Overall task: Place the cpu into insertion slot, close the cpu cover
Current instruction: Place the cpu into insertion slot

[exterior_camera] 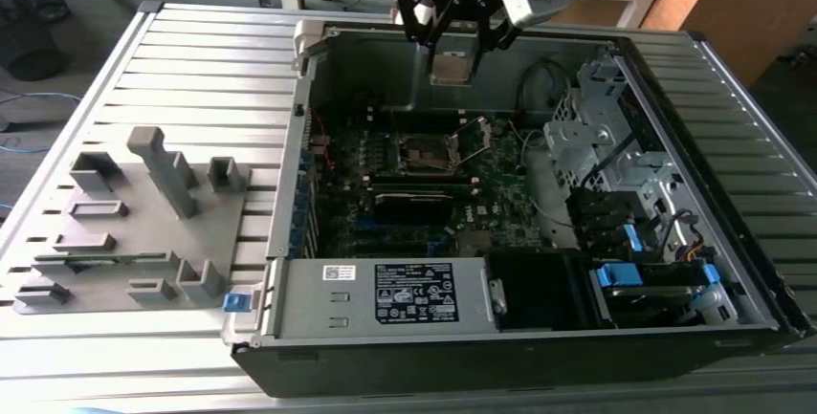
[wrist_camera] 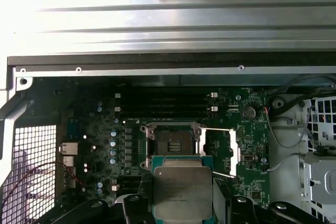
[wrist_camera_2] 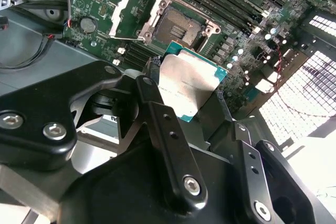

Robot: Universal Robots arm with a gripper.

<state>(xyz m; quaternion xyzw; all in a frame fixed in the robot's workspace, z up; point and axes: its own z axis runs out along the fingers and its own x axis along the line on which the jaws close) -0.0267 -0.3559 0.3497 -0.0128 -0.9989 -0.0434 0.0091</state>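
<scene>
My gripper (exterior_camera: pixel 453 62) hangs above the far part of the open computer case, shut on the cpu (exterior_camera: pixel 452 67), a thin square chip with a dull silver face and green edge. Both wrist views show the cpu (wrist_camera_2: pixel 188 85) (wrist_camera: pixel 182 191) pinched between the black fingers (wrist_camera_2: pixel 163 129). Below it on the green motherboard lies the insertion slot (exterior_camera: pixel 422 152) (wrist_camera_2: pixel 183 25) (wrist_camera: pixel 174 141), a small black square socket, bare. The cpu cover (wrist_camera_2: pixel 132 15) (wrist_camera: pixel 226 148), a silvery frame plate, stands swung open beside the slot, with its wire lever raised.
The case (exterior_camera: pixel 294 137) lies open on a slatted metal table (exterior_camera: pixel 191 60). A grey power-supply box (exterior_camera: pixel 383 294) fills its near side, drive cages and cables (exterior_camera: pixel 600 137) the exterior view's right. A grey fixture block (exterior_camera: pixel 128 223) sits at the exterior view's left. Long memory slots (wrist_camera: pixel 163 103) run beside the socket.
</scene>
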